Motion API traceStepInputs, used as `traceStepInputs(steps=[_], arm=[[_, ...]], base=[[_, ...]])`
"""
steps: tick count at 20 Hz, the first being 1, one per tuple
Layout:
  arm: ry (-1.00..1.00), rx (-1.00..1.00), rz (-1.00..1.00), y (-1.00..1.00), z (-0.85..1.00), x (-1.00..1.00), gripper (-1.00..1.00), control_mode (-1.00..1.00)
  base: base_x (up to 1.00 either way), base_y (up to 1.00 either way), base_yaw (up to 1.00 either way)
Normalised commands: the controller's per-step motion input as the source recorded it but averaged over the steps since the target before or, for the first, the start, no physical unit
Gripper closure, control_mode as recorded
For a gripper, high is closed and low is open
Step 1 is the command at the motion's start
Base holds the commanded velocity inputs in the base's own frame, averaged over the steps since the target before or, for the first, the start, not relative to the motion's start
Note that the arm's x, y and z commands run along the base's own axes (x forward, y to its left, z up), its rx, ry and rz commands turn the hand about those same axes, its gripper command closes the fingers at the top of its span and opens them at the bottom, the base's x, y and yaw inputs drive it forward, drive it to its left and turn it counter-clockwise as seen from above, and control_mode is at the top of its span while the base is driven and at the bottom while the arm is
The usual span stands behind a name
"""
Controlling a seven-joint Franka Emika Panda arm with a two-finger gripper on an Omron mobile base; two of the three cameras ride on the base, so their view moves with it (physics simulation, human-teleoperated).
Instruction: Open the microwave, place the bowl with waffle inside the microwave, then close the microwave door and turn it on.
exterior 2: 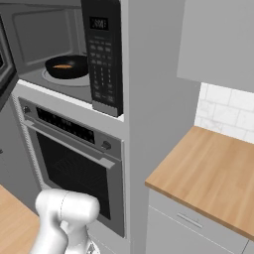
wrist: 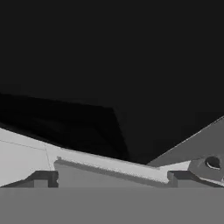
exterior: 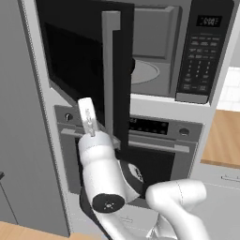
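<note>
Inside, the bowl with waffle rests on the round turntable of the microwave. Its keypad panel stands just right of the cavity. Swung wide to the left, the microwave door shows its vertical grey handle. Below sits the oven. Near the door, the end effector's jaws stand wide apart, holding nothing.

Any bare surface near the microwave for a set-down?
Wooden counter right of the oven is bare up to the tiled wall. Microwave cavity is taken: bowl with waffle sits on the turntable, microwave door open.
</note>
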Motion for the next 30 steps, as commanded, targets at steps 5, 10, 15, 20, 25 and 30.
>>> traceStepInputs(steps=[5, 10, 15, 20, 25, 30], arm=[[0.04, 0.35, 0.04, -1.00, 0.00, 0.96, -1.00, -1.00], [0.05, 0.30, 0.05, -0.97, 0.00, 1.00, -1.00, -1.00], [0.08, 0.13, 0.00, -0.45, 0.14, 0.92, -1.00, -1.00], [0.14, 0.04, 0.00, -0.20, 0.33, 0.66, -1.00, -1.00], [0.21, 0.01, 0.00, -0.14, 0.37, 0.45, -1.00, -1.00], [0.23, 0.00, 0.00, -0.10, 0.04, 0.55, -1.00, -1.00]], base=[[0.00, 0.00, 0.00], [0.00, 0.00, 0.00], [0.00, 0.00, 0.00], [0.00, 0.00, 0.00], [0.00, 0.00, 0.00], [0.00, 0.00, 0.00]])
